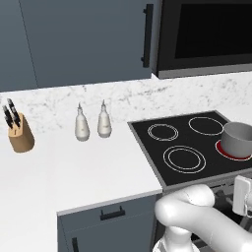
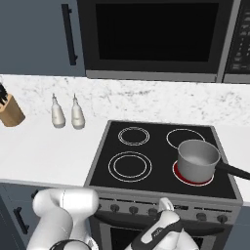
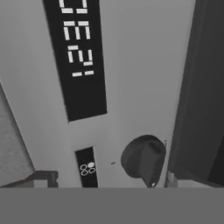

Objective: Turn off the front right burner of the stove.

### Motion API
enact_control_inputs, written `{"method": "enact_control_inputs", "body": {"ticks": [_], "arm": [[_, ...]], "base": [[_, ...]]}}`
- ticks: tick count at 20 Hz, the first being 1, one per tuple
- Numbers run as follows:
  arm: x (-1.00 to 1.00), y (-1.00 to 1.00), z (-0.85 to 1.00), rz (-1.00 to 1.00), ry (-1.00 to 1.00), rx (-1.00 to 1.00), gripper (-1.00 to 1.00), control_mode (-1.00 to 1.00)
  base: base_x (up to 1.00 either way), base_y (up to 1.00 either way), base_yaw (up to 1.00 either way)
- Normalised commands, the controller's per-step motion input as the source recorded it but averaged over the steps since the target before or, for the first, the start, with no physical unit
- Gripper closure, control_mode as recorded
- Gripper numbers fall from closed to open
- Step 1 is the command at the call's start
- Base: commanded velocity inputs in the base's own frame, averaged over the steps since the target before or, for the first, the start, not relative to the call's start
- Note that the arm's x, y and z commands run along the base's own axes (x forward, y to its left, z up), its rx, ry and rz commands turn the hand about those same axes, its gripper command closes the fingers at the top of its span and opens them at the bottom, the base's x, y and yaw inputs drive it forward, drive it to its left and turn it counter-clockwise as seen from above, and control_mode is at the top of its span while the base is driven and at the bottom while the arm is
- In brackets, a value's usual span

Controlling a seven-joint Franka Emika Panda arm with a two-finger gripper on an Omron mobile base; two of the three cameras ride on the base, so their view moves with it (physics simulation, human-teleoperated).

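Observation:
The stove (image 2: 146,188) has a black glass top and a steel front strip with small round knobs. Its front right burner (image 2: 181,177) glows red under a grey metal pot (image 2: 197,157). The burner's red edge (image 1: 222,149) also shows beside the pot (image 1: 237,138). My white hand (image 2: 164,222) is low against the front strip, between the knob groups. Close up, my gripper (image 3: 107,181) is open, with its left fingertip (image 3: 43,177) far from the right one. A dark round knob (image 3: 143,159) lies between them, nearer the right finger. I cannot tell whether it is touched.
A black clock display (image 3: 78,57) and a small burner-icon label (image 3: 87,168) sit on the panel beside the knob. The pot's black handle (image 2: 237,171) points right. Two white bottles (image 2: 67,113) and a knife block (image 2: 9,110) stand on the left counter. A microwave (image 2: 156,34) hangs above.

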Motion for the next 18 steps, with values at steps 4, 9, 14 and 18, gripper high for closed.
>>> {"method": "enact_control_inputs", "body": {"ticks": [4, 9, 14, 18], "arm": [[0.00, 0.00, -0.18, -0.03, 0.00, 0.05, -1.00, -1.00], [0.09, 0.00, -0.27, -0.11, 0.00, 0.16, -1.00, -1.00], [0.18, 0.00, -0.22, -0.13, 0.00, 0.20, -1.00, -1.00], [0.04, 0.00, -0.28, -0.11, 0.00, 0.06, -1.00, -1.00]], "base": [[0.00, 0.00, 0.00], [0.00, 0.00, 0.00], [0.00, 0.00, 0.00], [0.00, 0.00, 0.00]]}}
